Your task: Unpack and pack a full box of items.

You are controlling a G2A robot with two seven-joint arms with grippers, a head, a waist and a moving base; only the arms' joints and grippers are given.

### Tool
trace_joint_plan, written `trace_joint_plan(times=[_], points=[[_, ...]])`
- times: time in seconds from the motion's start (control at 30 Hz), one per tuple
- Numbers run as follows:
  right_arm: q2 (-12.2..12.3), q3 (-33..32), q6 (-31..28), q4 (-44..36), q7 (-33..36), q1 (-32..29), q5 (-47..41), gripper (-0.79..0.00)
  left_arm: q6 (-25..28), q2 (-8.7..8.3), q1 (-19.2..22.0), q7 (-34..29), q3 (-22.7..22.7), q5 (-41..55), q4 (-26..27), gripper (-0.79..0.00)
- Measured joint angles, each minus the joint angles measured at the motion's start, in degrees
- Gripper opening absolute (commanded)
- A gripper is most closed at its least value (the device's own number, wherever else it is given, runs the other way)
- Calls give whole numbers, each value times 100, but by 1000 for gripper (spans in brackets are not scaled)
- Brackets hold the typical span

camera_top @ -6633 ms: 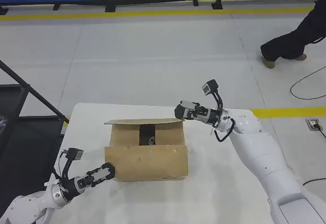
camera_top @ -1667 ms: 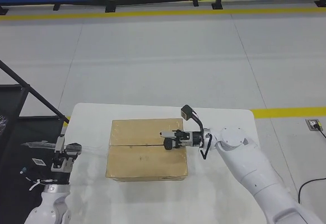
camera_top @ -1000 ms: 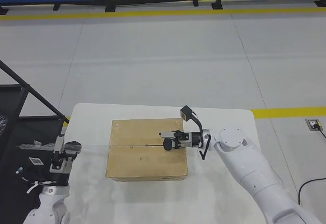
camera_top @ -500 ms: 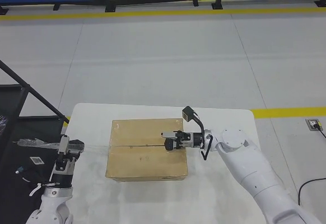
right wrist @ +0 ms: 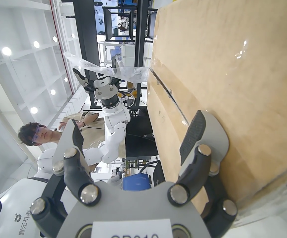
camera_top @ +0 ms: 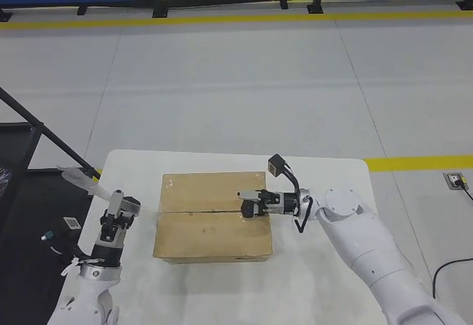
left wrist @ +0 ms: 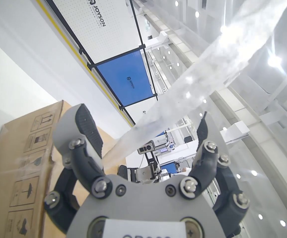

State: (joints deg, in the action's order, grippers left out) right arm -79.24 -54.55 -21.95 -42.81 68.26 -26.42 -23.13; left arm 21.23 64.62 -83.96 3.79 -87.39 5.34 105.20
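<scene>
Closed box (camera_top: 212, 215) at middle of bench (camera_top: 310, 260); right tool (camera_top: 249, 203) spread wide, empty, one finger against its top; left tool (camera_top: 119, 203) near left edge, spread apart, clear tape strip (camera_top: 80, 175) passing between its fingers

The closed box (camera_top: 208, 236) lies directly beneath the right end effector (camera_top: 249, 203), one finger touching its top, so the way down is blocked; there is open room above and outward over the table (camera_top: 293, 260). A strip of clear tape (left wrist: 208, 63) runs from the box seam through the left end effector's (left wrist: 143, 115) spread fingers, barring the gap toward the box.
</scene>
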Motion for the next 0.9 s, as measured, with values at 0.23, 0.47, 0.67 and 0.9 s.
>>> trace_joint_plan(times=[0.23,0.47,0.67,0.9], points=[[17,-58,-29,14,33,-28,-18,0,-162,62,219,-151,289,-164,-22,0],[34,-107,-16,0,51,-54,-18,0,-324,129,517,-264,602,-286,-173,0],[54,-157,-22,-36,52,-85,-16,0,-407,179,676,-358,785,-378,-322,0],[65,-185,-6,-84,44,-118,-15,0,-425,224,759,-449,902,-439,-403,0]])
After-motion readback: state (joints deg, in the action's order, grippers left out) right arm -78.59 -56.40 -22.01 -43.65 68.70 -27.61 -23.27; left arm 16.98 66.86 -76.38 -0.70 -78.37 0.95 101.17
